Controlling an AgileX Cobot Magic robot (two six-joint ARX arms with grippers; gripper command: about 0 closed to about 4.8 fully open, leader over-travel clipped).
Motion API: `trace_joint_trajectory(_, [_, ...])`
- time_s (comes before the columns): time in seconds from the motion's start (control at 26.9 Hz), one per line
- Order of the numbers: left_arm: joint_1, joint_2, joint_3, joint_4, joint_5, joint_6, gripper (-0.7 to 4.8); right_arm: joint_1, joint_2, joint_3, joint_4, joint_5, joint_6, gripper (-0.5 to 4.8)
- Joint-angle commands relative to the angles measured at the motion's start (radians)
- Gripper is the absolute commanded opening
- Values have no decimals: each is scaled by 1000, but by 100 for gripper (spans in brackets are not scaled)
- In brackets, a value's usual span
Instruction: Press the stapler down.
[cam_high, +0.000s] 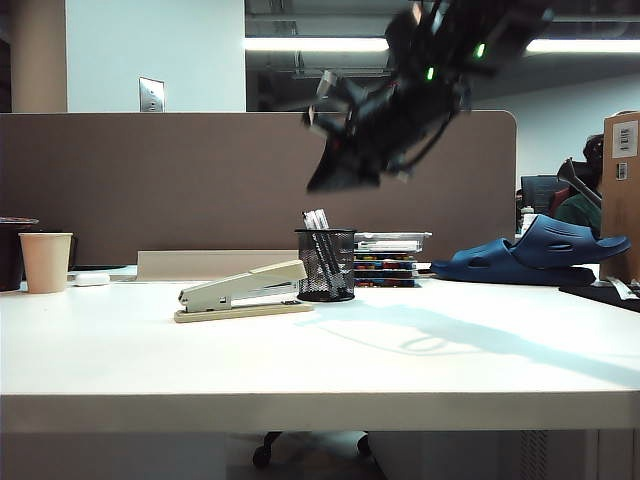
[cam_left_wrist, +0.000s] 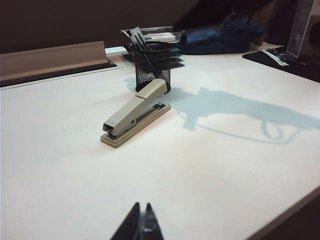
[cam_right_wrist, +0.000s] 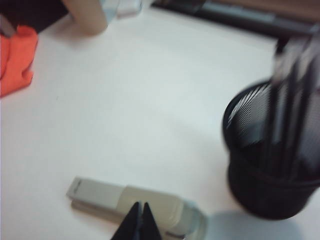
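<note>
The beige-grey stapler (cam_high: 240, 290) lies on the white table (cam_high: 330, 360) with its hinged top arm raised at an angle, just left of a black mesh pen cup (cam_high: 326, 265). My right gripper (cam_high: 328, 178) hangs blurred high in the air, above and to the right of the stapler. In the right wrist view its tips (cam_right_wrist: 140, 205) are shut and sit over the stapler (cam_right_wrist: 100, 195), well apart from it. My left gripper (cam_left_wrist: 141, 206) is shut, low over bare table, and the stapler (cam_left_wrist: 135, 112) lies some way ahead of it. The left arm does not show in the exterior view.
The pen cup (cam_left_wrist: 152, 65) stands right behind the stapler's open end. A paper cup (cam_high: 46, 260) and a small white oblong object (cam_high: 92, 280) are far left. Stacked trays (cam_high: 388, 258) and blue slippers (cam_high: 540, 250) are at the back right. An orange cloth (cam_right_wrist: 15, 55) shows in the right wrist view.
</note>
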Motion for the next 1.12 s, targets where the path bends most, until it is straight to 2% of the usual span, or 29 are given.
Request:
trace_joint_trajectory(0.04, [0, 0, 2, 13, -27, 0, -6, -24, -107, 6, 16, 83, -75, -9])
trace_joint_trajectory(0.26, [0, 0, 2, 13, -167, 0, -6, -100, -263, 6, -20, 160, -122, -9])
trace_joint_trajectory(0.52, [0, 0, 2, 14, -201, 0, -6, -216, -400, 6, -103, 193, -192, -9])
trace_joint_trajectory(0.63, [0, 0, 2, 14, -212, 0, -6, -299, -481, 5, -166, 193, -200, -9])
trace_joint_trajectory(0.93, [0, 0, 2, 21, -353, 0, -6, -465, -636, 5, -301, 192, -200, -9])
trace_joint_trajectory(1.12, [0, 0, 2, 51, -365, -1, -6, -558, -787, -29, -407, 192, -198, -9])
